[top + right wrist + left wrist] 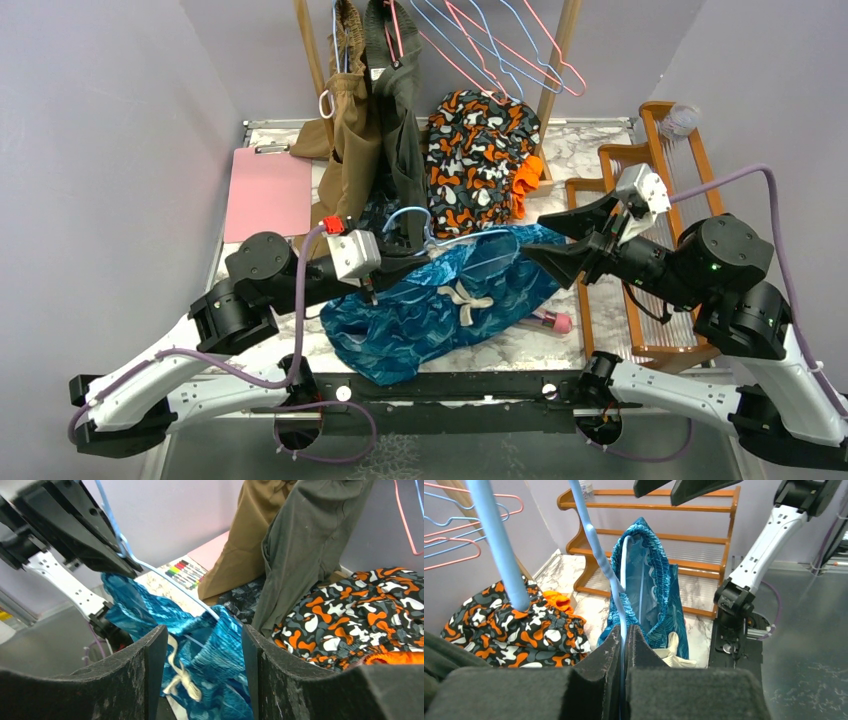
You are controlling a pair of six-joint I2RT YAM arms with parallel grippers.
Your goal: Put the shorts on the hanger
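Marble-patterned surface (580,150) between lilac walls, viewed from the arms' side. The teal-blue shorts (440,300) hang crumpled in the air above its middle, with the cream drawstring bow (468,300) facing up. The light-blue wire hanger (596,545) is at the shorts' rear left edge. The left end effector (624,632) is closed on its wire, pads pressed together with the wire between them, just above the fabric.

In the left wrist view one arm of the hanger appears to run inside the gathered waistband, though the folds hide where it ends. The right end effector (200,640) hovers over the shorts' right end, jaws part open, holding nothing and clear of the cloth.

Behind the shorts, an orange, black and white blotched garment (480,150) is heaped on the surface. A tan garment (350,150) and an olive garment (400,110) hang beside it, with spare pink and blue hangers (500,50) above. A pink clipboard (268,195) lies behind and left of the shorts. A wooden rack (649,506) stands to their right.
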